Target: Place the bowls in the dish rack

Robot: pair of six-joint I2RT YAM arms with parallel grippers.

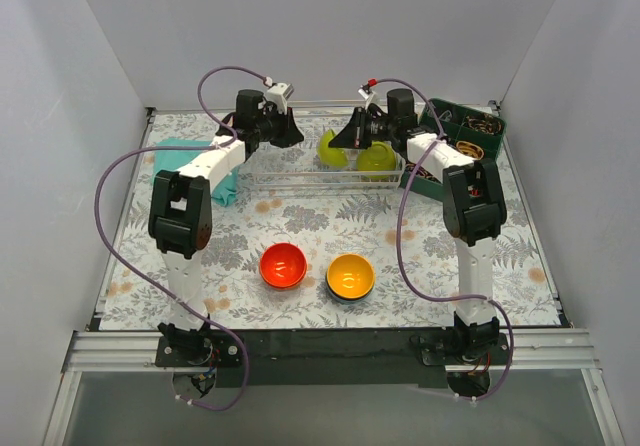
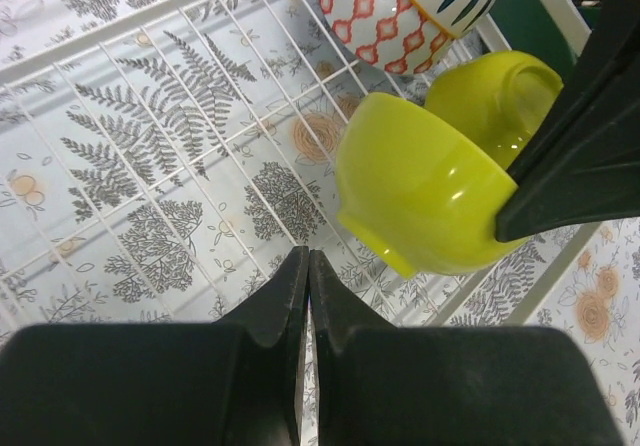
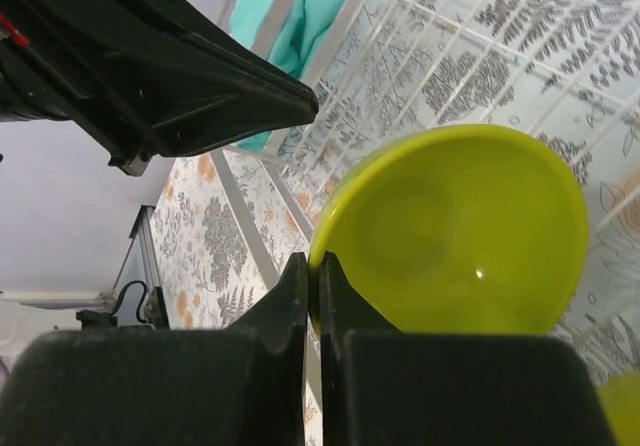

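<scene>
We count five bowls across the views | lime-green bowl [image 2: 420, 191] [image 2: 492, 96]: two | red-orange bowl [image 1: 283, 265]: one | orange-yellow bowl [image 1: 351, 274]: one | patterned bowl [image 2: 405, 11]: one | dish rack [image 1: 300, 179]: one | teal cloth [image 1: 178, 147]: one | dark green tray [image 1: 440, 118]: one | we log two end effectors: left end effector [image 2: 308, 256], right end effector [image 3: 312, 261]

Lime-green bowl [image 2: 425, 196], second lime-green bowl [image 2: 495, 91], patterned bowl [image 2: 405, 11] tilted in wire dish rack [image 2: 170, 136], red-orange bowl [image 1: 283, 265], orange-yellow bowl [image 1: 351, 275] upright outside
</scene>
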